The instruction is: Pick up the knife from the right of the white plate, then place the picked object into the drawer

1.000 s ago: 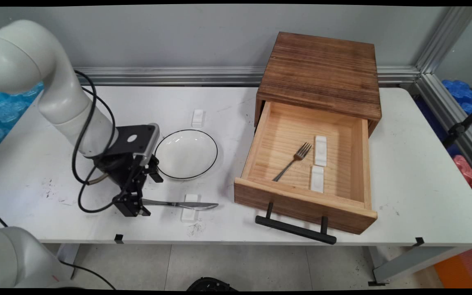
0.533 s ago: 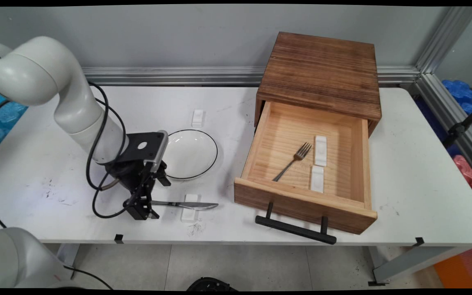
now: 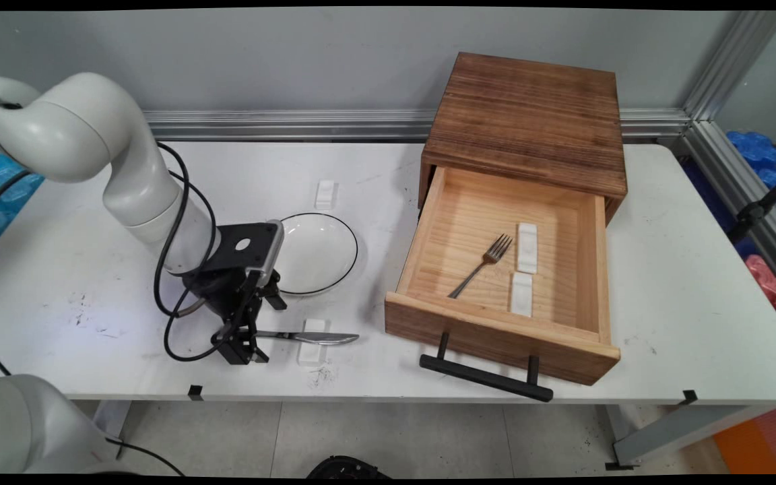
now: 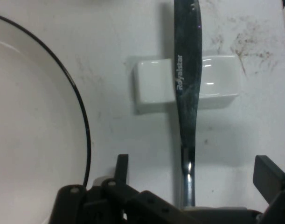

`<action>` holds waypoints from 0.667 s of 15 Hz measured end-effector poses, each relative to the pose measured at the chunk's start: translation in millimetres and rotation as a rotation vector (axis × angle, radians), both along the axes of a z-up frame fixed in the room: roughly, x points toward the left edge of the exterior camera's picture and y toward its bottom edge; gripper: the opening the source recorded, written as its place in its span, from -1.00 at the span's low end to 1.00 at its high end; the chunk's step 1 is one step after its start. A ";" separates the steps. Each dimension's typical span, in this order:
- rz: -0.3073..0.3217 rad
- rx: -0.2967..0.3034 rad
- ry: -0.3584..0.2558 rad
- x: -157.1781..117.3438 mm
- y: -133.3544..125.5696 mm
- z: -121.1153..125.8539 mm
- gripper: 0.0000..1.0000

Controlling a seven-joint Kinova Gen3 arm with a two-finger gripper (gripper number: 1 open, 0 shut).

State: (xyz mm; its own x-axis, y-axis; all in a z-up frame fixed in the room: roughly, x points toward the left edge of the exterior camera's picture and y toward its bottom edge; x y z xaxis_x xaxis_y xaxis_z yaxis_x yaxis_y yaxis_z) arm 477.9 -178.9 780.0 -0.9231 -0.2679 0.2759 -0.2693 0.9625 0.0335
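While the gripper [image 3: 243,345] is straddling the knife's handle with its jaws standing open, nothing is being held. The knife [image 4: 185,88] is lying across its small white rest [image 4: 154,86], both sitting just nearer than the plate [image 3: 314,252]. Right of the plate, the drawer [image 3: 496,330] is standing pulled out, holding a fork [image 3: 482,265] beside two more rests. Beyond the plate another rest [image 3: 325,194] is lying alone. Coming from the plate's left, the arm is bending down, wrist pointing steeply at the table [image 3: 684,269].
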 end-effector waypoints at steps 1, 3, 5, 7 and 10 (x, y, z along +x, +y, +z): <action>-0.001 0.001 0.001 0.4 -0.4 -0.6 1.00; -0.002 0.003 0.003 0.8 -0.9 -1.1 1.00; -0.003 0.005 0.006 2.1 -1.8 -1.2 -1.00; -0.005 0.009 0.006 3.6 -1.9 -1.4 -1.00; -0.008 0.015 0.006 5.7 -1.7 -1.5 -1.00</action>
